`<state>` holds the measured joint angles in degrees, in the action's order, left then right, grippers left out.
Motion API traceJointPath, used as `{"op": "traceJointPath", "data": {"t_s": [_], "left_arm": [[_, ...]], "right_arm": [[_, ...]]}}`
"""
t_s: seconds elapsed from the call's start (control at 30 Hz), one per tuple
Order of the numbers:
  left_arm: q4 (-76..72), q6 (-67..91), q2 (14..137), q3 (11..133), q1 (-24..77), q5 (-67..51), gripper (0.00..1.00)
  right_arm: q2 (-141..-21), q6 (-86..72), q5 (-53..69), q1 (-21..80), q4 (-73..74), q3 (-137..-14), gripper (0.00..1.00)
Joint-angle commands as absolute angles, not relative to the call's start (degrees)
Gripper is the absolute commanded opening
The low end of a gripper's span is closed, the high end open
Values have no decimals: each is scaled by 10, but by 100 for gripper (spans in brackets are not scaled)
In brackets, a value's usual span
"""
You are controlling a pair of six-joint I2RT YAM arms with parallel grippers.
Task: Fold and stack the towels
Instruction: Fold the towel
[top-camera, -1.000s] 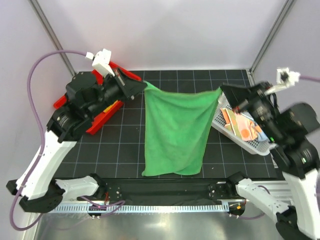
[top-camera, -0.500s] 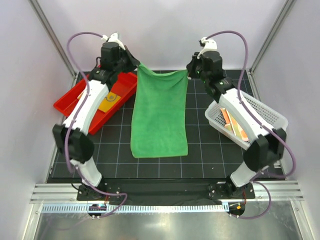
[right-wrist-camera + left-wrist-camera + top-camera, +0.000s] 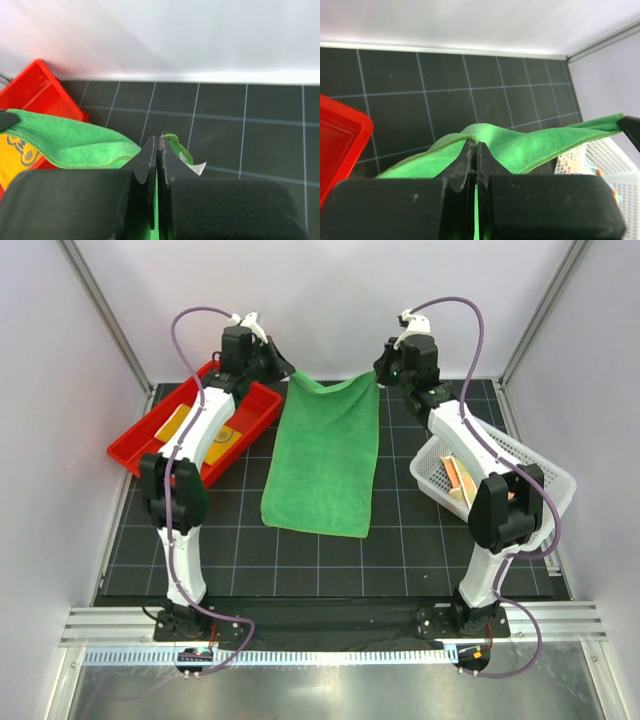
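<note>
Green towel (image 3: 322, 465): fuzzy pile, long rectangular drape.

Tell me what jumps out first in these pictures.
A bright green towel hangs stretched mid-table, its far corners pinched in the shut jaws of both arms. A red tray lies at the far left, a white basket at the right.

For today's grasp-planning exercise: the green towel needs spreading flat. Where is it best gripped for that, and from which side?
Probably its two far corners, one per tool, each approached from its own outer side. The left tool and right tool pinch the green towel there: the far edge hangs lifted between them, and the rest drapes smooth toward the near side.
</note>
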<state>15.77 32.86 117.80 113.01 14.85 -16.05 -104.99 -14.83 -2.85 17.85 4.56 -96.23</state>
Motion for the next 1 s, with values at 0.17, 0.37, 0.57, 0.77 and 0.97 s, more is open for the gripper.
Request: {"op": "traceJointPath", "data": {"t_s": [0.17, 0.37, 0.57, 0.77, 0.97], "left_arm": [[235, 251, 1086, 1054, 142, -128, 0], [303, 246, 1055, 991, 136, -113, 0], [345, 263, 1020, 894, 137, -129, 0], [353, 258, 985, 815, 137, -133, 0], [366, 255, 954, 763, 137, -137, 0]], "right_arm": [[-986, -206, -25, 184, 158, -892, 1], [-957, -221, -8, 191, 268, -842, 1], [-941, -232, 21, 221, 309, -775, 1], [-909, -246, 34, 240, 302, -712, 1], [-868, -251, 54, 257, 300, -667, 1]]}}
